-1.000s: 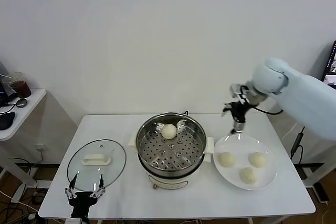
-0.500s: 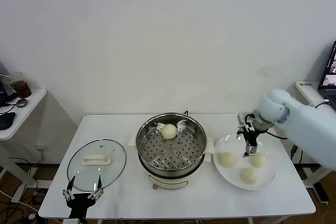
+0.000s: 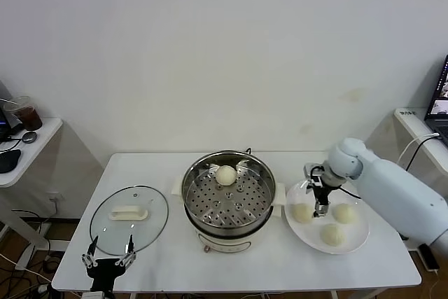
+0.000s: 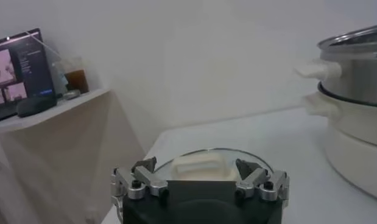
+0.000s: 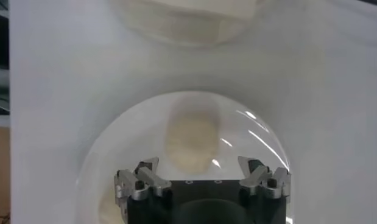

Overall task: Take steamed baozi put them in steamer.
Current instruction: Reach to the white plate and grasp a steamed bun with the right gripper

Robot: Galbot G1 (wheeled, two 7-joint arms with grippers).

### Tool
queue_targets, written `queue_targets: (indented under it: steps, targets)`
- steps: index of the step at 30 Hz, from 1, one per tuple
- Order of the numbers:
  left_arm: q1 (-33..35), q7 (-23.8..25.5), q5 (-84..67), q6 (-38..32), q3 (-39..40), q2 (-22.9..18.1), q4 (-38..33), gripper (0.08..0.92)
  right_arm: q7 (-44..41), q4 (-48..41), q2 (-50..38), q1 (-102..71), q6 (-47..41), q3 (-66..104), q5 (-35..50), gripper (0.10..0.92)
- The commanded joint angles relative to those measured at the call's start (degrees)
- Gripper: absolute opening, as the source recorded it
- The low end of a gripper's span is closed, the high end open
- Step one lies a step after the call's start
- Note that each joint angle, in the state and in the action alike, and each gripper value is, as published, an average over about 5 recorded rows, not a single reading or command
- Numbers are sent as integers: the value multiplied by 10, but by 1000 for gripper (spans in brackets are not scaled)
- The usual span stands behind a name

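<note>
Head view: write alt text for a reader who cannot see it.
The right tool hangs open over a white plate holding three baozi, right of the steamer with one baozi inside. A glass lid lies to the steamer's left, and the left tool waits at the table's near edge.

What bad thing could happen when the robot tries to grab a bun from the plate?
The right end effector hangs open over the flat white plate, between two of the three round cream-white dough buns. It might push one aside instead of gripping it. The plate sits near the table's right edge, so a nudged bun could perhaps roll off. The left end effector waits near the glass lid.
</note>
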Motion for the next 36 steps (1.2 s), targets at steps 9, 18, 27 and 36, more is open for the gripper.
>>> queue_targets:
  steps: [9, 18, 27, 36]
  targets:
    - [2, 0, 0, 0, 0, 0, -1, 823, 28, -42, 31, -25, 8, 18, -14, 823]
    - [2, 0, 0, 0, 0, 0, 0, 823, 34, -46, 34, -30, 9, 17, -15, 823]
    - [2, 0, 0, 0, 1, -1, 1, 823, 40, -47, 32, -30, 3, 19, -6, 741]
    - [2, -1, 3, 0, 6, -3, 0, 823, 33, -42, 23, -22, -4, 19, 10, 556]
